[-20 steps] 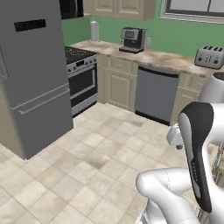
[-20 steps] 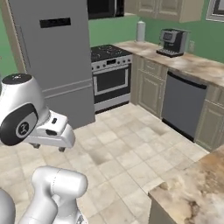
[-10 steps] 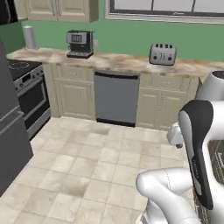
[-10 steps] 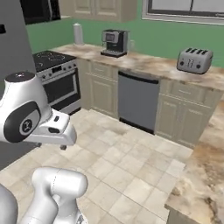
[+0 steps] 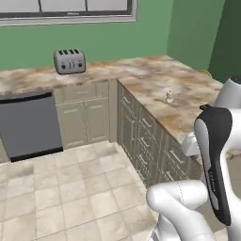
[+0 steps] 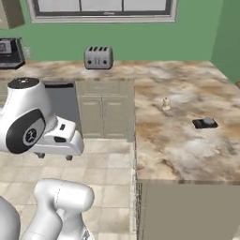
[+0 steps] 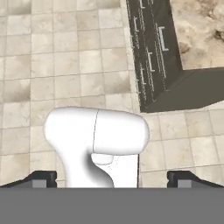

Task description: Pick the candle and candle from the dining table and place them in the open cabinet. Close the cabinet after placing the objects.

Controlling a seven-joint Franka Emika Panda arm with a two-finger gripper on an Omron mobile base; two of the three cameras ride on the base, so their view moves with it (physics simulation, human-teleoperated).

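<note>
Right base view: a pale cream candle (image 6: 165, 103) stands upper right of centre on the marbled dining table (image 6: 164, 150), with a dark flat object (image 6: 205, 123) further right. Hand view, bottom edge: the gripper (image 7: 112, 177) is spread wide and empty over floor tiles. Judging by this, nothing is picked yet; both placements and closing the cabinet remain.
</note>
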